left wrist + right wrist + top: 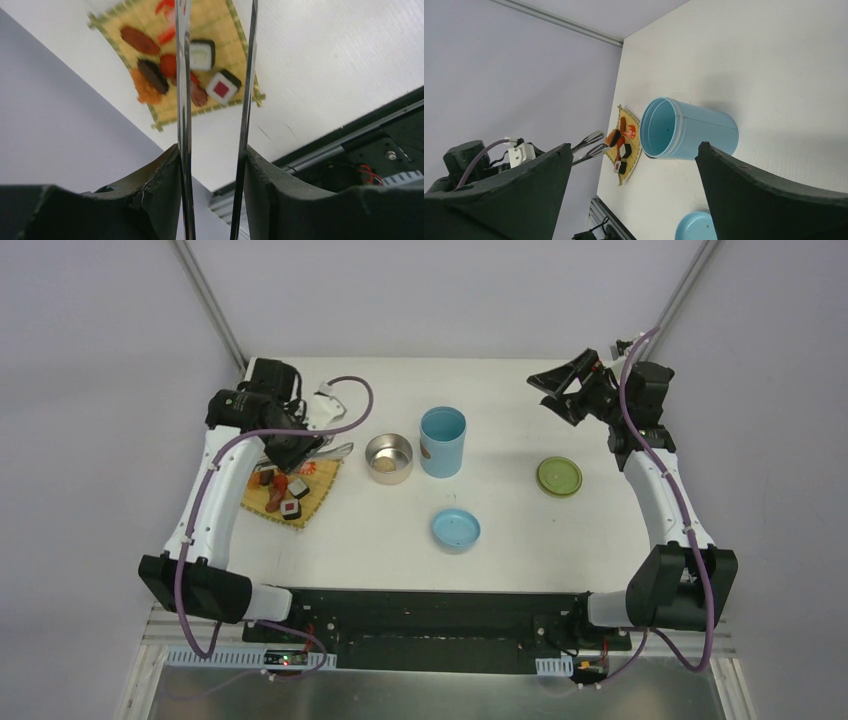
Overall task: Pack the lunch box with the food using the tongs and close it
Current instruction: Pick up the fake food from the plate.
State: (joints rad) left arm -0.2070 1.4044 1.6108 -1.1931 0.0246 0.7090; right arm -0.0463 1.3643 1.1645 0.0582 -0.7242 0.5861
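My left gripper (212,165) is shut on the tongs (183,100), one pad against each thin silver arm, and the arms stand apart. Their tips (338,450) hang by the far edge of the bamboo mat (300,502). On the mat lies the food (202,54): sushi blocks, brown sausage bits and orange-red shrimp. The lunch box is open: steel bowl (388,458), light-blue cylinder (443,440), blue lid (456,529) and green lid (559,477) lie apart on the table. My right gripper (560,385) is open and raised at the back right, holding nothing.
The mat sits near the table's left edge (165,135), with a grey wall beyond. A black rail (430,605) runs along the near edge between the arm bases. In the right wrist view the blue cylinder (689,130) stands ahead, framed between my open fingers.
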